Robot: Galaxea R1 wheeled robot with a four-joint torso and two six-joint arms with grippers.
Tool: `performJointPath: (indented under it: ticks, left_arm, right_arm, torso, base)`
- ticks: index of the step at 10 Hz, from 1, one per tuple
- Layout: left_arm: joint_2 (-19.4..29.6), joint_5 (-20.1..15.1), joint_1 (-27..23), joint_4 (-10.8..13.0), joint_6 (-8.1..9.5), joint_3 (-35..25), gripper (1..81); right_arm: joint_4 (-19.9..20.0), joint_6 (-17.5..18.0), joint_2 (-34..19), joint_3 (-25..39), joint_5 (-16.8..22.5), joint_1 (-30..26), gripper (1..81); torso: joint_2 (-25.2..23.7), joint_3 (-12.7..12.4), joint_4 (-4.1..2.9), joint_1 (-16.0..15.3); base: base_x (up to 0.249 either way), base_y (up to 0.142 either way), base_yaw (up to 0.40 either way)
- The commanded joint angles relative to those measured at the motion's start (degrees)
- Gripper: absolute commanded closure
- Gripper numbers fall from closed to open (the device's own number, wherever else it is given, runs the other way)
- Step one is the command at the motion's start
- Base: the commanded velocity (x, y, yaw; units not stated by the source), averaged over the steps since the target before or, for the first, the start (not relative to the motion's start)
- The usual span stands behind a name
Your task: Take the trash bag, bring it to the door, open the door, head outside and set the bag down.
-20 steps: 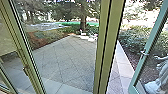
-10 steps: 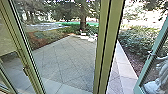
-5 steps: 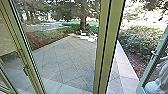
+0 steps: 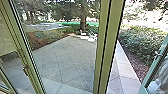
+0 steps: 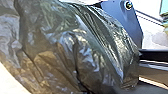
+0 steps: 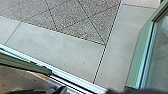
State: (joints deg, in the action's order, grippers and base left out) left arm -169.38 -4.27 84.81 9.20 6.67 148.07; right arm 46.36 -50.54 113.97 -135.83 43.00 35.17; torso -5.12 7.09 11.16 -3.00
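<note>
- Trash bag (image 5: 75, 50): dark, glossy, creased; at robot's L wrist, overlapping dark plate (image 5: 132, 23) in that view. Contact w/ plate: can't confirm.
- L gripper state: can't tell. R gripper state: can't tell. Bag presumably carried on L side (est.).
- Door (image 6: 140, 57): glazed, green frame, swung out past sill track (image 6: 67, 75); gap present betw. door and center post (image 4: 109, 37). Handle (image 4: 157, 53) on door frame.
- Step in hand (est.): door opening/holding w/ R arm. Approx. mid-to-late seq.; bag not set down outside.
- Exit surface: light slabs (image 6: 57, 47) beyond track, then patterned paving (image 4: 67, 60).
- Risk 1: door swings back. Poss. cause: R side loses contact, or closer/wind acts on it. Effect: door strikes arm or bag.
- Risk 2: bag snags or tears. Cause: thin film dragged along post or robot hardware.
- Risk 3: base hits center post. Cause: driving fwd before aligning w/ gap.
- Risk 4: bag slips. Cause: weak grip plus jolt at track; verify hold prior to crossing.
- Risk 5: R arm over-reaches. Cause: door arc outruns base travel; sync push w/ base adv.
</note>
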Motion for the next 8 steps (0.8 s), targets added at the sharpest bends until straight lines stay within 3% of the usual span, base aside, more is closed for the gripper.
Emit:
performJointPath:
  ticks: [1,5,8]
  left_arm:
    - [-0.2,-3.4,-2.1,0.0,-0.16,-0.5,81.1]
    - [-0.3,-3.3,-2.4,0.1,-0.25,-0.5,81.1]
    - [-0.5,-2.8,-2.6,0.2,-0.34,-0.5,81.1]
  right_arm:
    - [10.9,-0.2,-5.9,11.3,-9.1,7.0,1.0]
    - [14.0,-0.3,-1.6,16.3,-22.6,22.7,1.0]
    - [13.8,-0.4,2.4,19.6,-27.7,29.2,1.0]
  torso:
    - [0.0,0.0,0.0,0.0]
    - [0.0,0.0,0.0,0.0]
    - [0.0,0.0,0.0,0.0]
  base:
    - [0.0,0.0,0.0]
    - [0.0,0.0,0.0]
    - [0.0,0.0,0.0]
